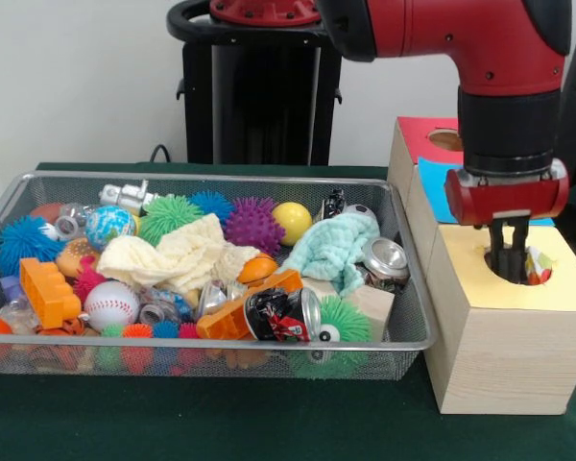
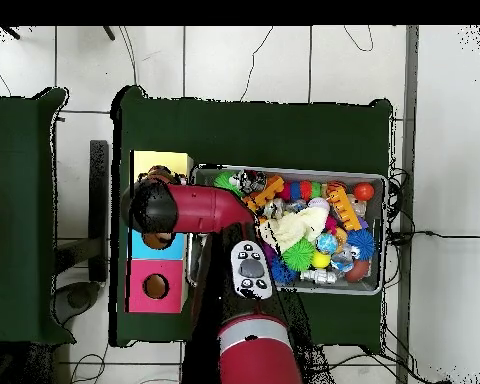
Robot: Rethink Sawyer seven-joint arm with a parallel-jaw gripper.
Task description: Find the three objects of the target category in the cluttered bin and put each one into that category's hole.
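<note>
One soft confetti cloth (image 1: 536, 264) crumpled in round hole (image 1: 542, 274).

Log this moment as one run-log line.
arm: over yellow-topped box | pincer: tips in the hole, confetti cloth at its rim beside them, grip unclear | wire bin: cream cloth, mint cloth inside

The front view looks low and close across the table (image 1: 221, 423) from its near edge toward the robot's pedestal (image 1: 259, 86) at the far edge; the overhead view hangs high above, straight down, base at the bottom, taking in the whole table (image 2: 284, 125) and surrounding floor (image 2: 444, 150); both share the wire bin (image 1: 211, 351) (image 2: 386, 235) and the boxes (image 1: 499, 365) (image 2: 156, 260) along one table end.
</note>
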